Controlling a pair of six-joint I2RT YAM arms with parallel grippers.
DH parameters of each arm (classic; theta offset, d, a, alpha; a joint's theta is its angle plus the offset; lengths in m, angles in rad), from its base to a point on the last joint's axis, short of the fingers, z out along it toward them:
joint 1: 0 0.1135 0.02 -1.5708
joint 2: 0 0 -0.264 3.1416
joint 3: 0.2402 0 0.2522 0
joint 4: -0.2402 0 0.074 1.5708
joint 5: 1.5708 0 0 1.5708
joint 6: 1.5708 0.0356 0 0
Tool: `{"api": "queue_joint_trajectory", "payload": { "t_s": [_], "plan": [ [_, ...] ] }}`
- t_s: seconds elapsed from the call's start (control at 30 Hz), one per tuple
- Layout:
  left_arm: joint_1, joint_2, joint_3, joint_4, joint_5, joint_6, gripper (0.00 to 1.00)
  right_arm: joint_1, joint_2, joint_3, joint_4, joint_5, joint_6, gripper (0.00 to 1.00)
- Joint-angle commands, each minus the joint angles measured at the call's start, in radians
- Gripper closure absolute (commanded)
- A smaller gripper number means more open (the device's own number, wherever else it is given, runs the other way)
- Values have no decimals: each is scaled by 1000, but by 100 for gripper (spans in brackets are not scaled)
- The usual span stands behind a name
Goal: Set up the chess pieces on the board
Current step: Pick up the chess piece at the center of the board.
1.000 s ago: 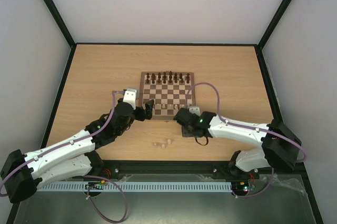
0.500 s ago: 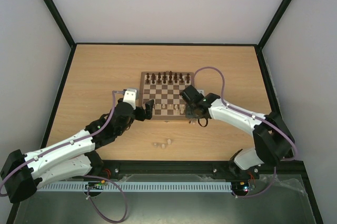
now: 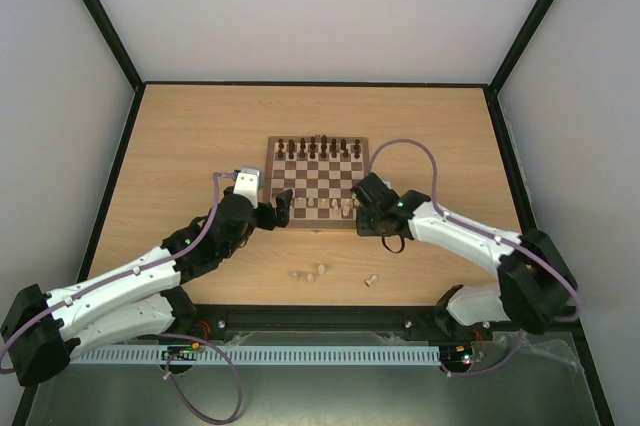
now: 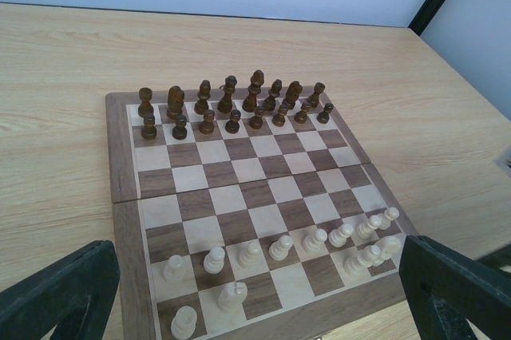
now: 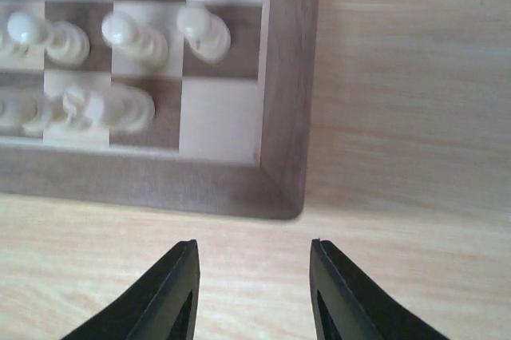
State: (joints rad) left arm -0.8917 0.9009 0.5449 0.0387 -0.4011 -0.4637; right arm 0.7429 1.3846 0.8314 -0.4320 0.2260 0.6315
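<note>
- The left fingers (image 4: pixel 56 292) are spread wide, nothing pinched; the board (image 4: pixel 239 172) is seen just beyond them, pale chess pieces (image 4: pixel 279 247) lined along its nearest rows.
- The right fingers (image 5: pixel 172 292) are parted, empty, just short of the board's corner.

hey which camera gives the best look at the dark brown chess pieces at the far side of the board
Left wrist view: the dark brown pieces stand in two clear rows, shapes distinguishable. The top external view shows them only as tiny specks along the far edge of the board. The right wrist view misses them entirely.
</note>
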Motion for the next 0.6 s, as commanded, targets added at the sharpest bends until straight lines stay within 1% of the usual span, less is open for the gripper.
{"api": "queue_joint_trajectory", "payload": {
  "t_s": [0.0, 0.07, 0.2, 0.57],
  "plan": [
    [-1, -5, 33, 5, -7, -4, 1, 38, -120, -99, 0, -62, 61, 59],
    [-2, -2, 33, 7, -4, -4, 1, 66, -136, -125, 0, -56, 83, 55],
    [-1, 6, 34, 9, -2, -4, 1, 108, -127, -132, 2, -39, 106, 52],
    [-1, 8, 34, 8, -8, -3, 1, 128, -89, -119, 8, -27, 109, 51]
  ]
}}
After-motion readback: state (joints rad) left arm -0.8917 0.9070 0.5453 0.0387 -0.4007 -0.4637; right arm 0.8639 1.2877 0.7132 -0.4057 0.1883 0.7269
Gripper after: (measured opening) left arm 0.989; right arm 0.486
